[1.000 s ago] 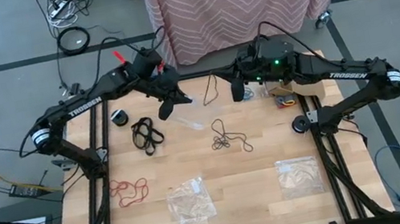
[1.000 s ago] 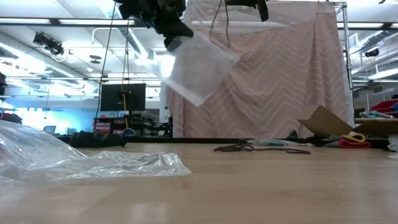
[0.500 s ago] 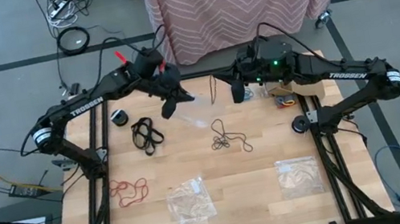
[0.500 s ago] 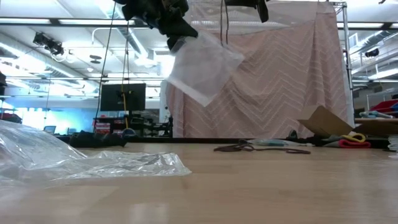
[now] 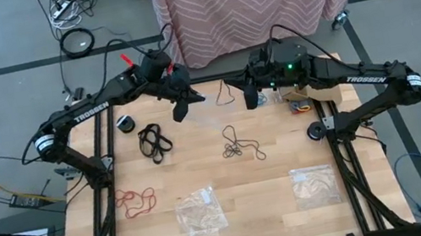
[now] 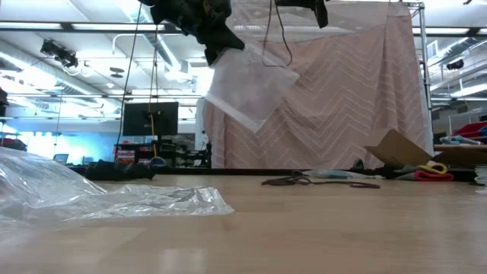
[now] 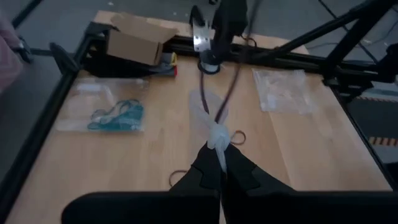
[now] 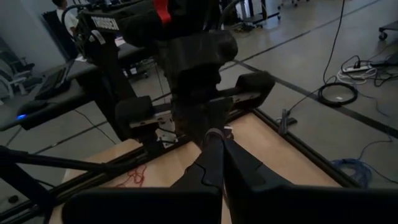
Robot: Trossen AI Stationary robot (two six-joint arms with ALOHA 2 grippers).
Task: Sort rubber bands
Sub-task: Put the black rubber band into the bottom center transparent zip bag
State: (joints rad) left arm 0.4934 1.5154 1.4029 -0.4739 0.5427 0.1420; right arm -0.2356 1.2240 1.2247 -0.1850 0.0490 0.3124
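Observation:
My left gripper (image 5: pixel 182 110) is shut on a clear plastic bag (image 6: pixel 247 85), raised over the table's far left-centre. Facing it, my right gripper (image 5: pixel 249 98) is shut on a dark brown rubber band (image 6: pixel 278 38); the band's loop dangles beside the bag. A dark brown cluster (image 5: pixel 239 142) lies mid-table on the wood. Black bands (image 5: pixel 154 140) lie to the left and red ones (image 5: pixel 134 201) at the near left. Teal bands (image 7: pixel 118 115) sit inside another clear bag at the far right. My left gripper pinches a bunched edge of the bag (image 7: pixel 217 140) between its two fingers, slanting down toward the table's right. The bag hangs out past the fingertips, tilted and clear of the table. My right gripper pinches the band's upper end (image 8: pixel 214 133), pointing roughly level toward the table's left. The band (image 7: pixel 229 87) hangs below as a slack loop, clear of the table.
Two crumpled clear bags lie near the front edge, one (image 5: pixel 201 212) at centre and one (image 5: pixel 314 185) to the right. A cardboard box (image 7: pixel 134 40) stands at the far right corner. A small dark roll (image 5: pixel 126 123) sits at the far left. A pink patterned cloth (image 6: pixel 358 91) hangs behind the table.
My left gripper has tipped a little, and the bag has swung slightly up and toward the table's right. The hanging band has swayed sideways under my right gripper. Both grippers stay shut.

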